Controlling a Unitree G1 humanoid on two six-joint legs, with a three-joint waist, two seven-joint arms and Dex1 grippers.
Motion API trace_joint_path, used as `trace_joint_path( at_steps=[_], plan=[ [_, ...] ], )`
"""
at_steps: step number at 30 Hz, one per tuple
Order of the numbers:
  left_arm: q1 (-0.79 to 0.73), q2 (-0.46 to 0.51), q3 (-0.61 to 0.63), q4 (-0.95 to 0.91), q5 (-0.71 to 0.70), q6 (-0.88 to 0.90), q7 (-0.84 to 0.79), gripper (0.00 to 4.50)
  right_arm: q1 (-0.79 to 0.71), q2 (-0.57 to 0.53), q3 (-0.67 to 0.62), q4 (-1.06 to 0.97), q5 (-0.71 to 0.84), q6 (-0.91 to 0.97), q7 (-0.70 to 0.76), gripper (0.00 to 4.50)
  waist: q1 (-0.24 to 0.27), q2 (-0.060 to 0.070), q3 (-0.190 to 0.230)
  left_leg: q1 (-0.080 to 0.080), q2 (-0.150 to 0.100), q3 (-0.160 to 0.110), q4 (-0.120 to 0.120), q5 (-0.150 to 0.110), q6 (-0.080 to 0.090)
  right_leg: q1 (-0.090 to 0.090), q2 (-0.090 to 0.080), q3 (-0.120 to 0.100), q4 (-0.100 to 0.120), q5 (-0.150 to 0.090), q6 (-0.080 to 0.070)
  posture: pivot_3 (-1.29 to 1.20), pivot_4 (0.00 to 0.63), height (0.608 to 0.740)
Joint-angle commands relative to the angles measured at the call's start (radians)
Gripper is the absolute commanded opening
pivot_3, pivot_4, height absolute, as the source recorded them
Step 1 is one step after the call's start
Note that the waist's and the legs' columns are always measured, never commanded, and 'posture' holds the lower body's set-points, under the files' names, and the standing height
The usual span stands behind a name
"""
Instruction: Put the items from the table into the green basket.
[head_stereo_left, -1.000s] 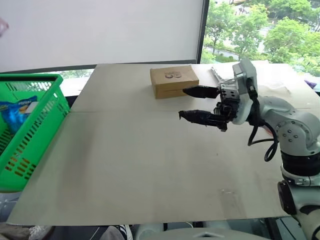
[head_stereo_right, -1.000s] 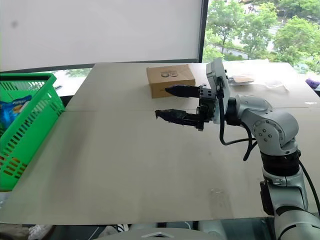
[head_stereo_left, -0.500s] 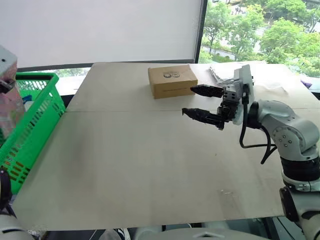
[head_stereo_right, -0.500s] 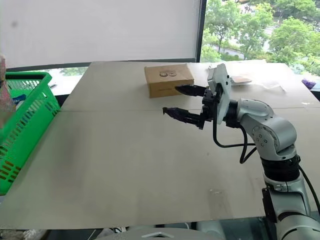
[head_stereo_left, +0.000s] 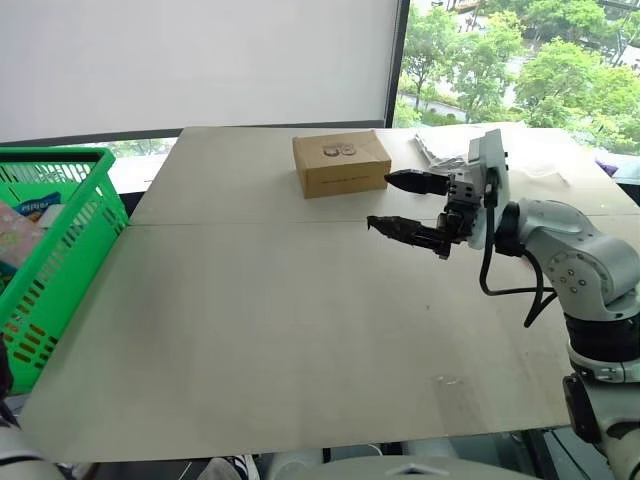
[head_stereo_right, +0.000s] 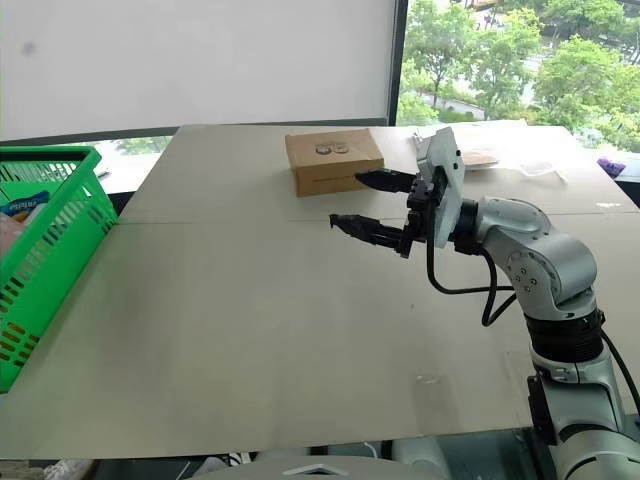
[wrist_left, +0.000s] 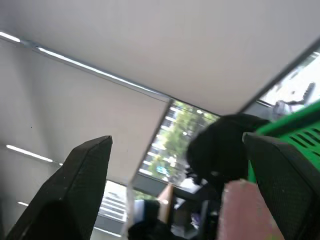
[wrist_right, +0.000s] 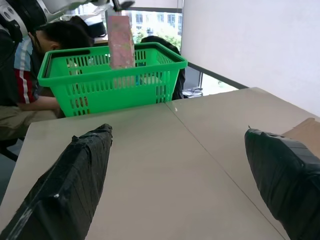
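Pink package (wrist_right: 120, 41) upright in basket (wrist_right: 112, 75), upper left; left gripper (wrist_left: 175, 195) released above it (drop likely intended). Right gripper (head_stereo_left: 400, 205), centre, spread, empty.

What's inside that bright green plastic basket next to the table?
Inside the bright green plastic lattice basket a long pink floral wrapped package stands on end, beside a blue-printed packet. The basket's walls hide its floor.

White blind (head_stereo_left: 200, 60), tree-filled window (head_stereo_left: 520, 60)

Right end effector (head_stereo_right: 365, 203) spread open above table (head_stereo_right: 250, 330), green basket (head_stereo_right: 45, 262) beside
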Motion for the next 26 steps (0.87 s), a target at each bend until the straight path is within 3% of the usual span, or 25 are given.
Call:
trace_joint_path(
  at_steps=[1,3,6,8,10,14,18,21,26],
  plan=[
    [-0.059,-0.133,0.165,-0.052,-0.25,-0.092,-0.137,4.43,-0.015,-0.016,-0.03,-0.006,-0.001,-0.008,-0.011,4.5,0.013,0.002,-0.001,0.0,0.0,0.0,0.0,0.0,0.0,0.0,0.0,0.0,0.0,0.0,0.0,0.03,0.0,0.724],
    [-0.022,-0.222,0.229,-0.161,-0.396,-0.053,-0.299,4.43,0.0,-0.024,-0.036,-0.011,-0.002,-0.006,-0.015,4.5,0.026,0.005,-0.002,0.0,-0.001,0.001,0.003,0.0,0.0,0.001,-0.001,-0.001,0.002,0.0,0.0,0.03,0.0,0.724],
    [0.176,-0.349,0.275,-0.514,-0.675,0.11,-0.553,4.43,0.064,-0.061,-0.053,-0.026,-0.014,-0.003,-0.018,4.5,0.023,0.006,-0.002,0.0,-0.001,0.001,0.007,0.0,0.0,0.001,-0.001,-0.001,0.005,0.0,0.0,0.03,0.0,0.724],
    [0.346,-0.44,0.292,-0.745,-0.845,0.261,-0.608,4.43,0.12,-0.096,-0.069,-0.033,-0.028,0.016,-0.039,4.5,0.018,0.006,-0.003,-0.001,0.0,0.001,0.008,0.0,0.0,0.001,-0.003,0.002,0.006,0.0,0.0,0.02,0.0,0.724],
    [0.545,-0.533,0.249,-0.944,-0.918,0.368,-0.577,4.43,0.196,-0.132,-0.084,-0.02,-0.084,-0.014,-0.064,4.5,0.004,0.008,-0.004,-0.001,0.0,0.002,0.009,0.0,0.001,0.001,-0.004,0.006,0.006,0.0,0.0,0.02,0.0,0.724],
    [0.867,-0.659,0.146,-1.198,-0.891,0.441,-0.487,4.43,0.379,-0.17,-0.099,0.069,-0.253,-0.213,-0.095,4.5,-0.019,0.01,-0.005,0.002,0.001,0.004,0.008,-0.003,0.004,0.001,-0.002,0.012,0.006,0.0,0.0,0.0,0.0,0.724],
    [1.029,-0.705,0.103,-1.178,-0.805,0.349,-0.48,4.43,0.582,-0.16,-0.124,0.131,-0.314,-0.422,-0.021,4.5,-0.012,0.014,-0.006,0.004,0.002,0.0,0.008,-0.003,0.005,0.003,0.006,0.01,0.007,0.0,-0.001,-0.02,0.0,0.724],
    [1.094,-0.726,0.096,-1.163,-0.784,0.308,-0.492,4.43,0.649,-0.171,-0.096,0.197,-0.399,-0.541,-0.003,4.5,-0.01,0.024,-0.006,0.022,0.002,0.002,0.007,-0.003,0.005,0.02,0.011,0.01,0.003,-0.006,0.0,-0.03,0.0,0.724],
    [1.127,-0.765,0.086,-1.172,-0.758,0.291,-0.484,4.43,0.64,-0.13,-0.107,0.294,-0.387,-0.599,0.03,4.5,-0.016,0.025,-0.006,0.027,0.002,0.005,0.007,-0.003,0.005,0.022,0.011,0.012,0.004,-0.006,0.0,-0.03,0.0,0.724]
  ],
)
